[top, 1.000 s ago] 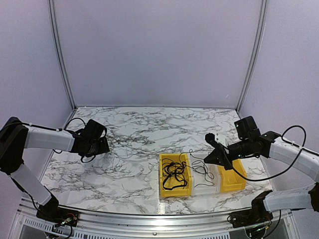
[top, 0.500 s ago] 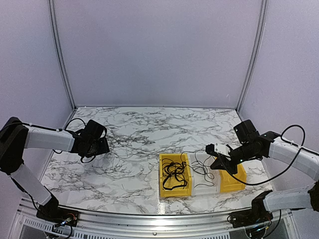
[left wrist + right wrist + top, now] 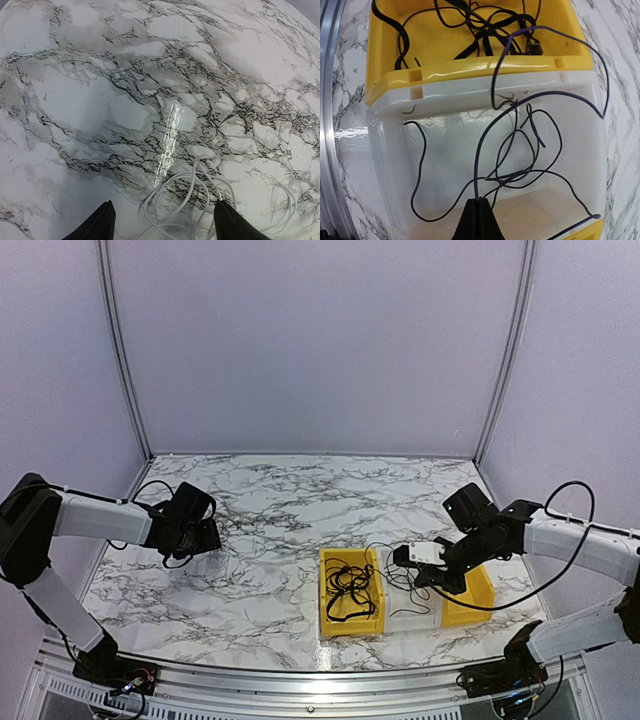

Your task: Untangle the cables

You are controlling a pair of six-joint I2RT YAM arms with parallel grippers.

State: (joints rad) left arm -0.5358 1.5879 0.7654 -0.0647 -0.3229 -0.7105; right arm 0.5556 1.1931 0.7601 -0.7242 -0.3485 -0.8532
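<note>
My right gripper hangs over the white bin, shut on a thin dark cable. In the right wrist view the closed tips pinch this cable, which loops across the white bin and over its rim. A tangle of black cables lies in the left yellow bin, and shows at the top of the right wrist view. My left gripper is open and low over the marble at the left. White cables lie coiled between its tips.
A second yellow bin stands against the white bin's right side. The three bins sit in a row near the table's front edge. Purple walls enclose the marble table. The metal front rail runs below the bins.
My right gripper has moved down with the thin dark cable, over the white bin. The left arm has not moved.
</note>
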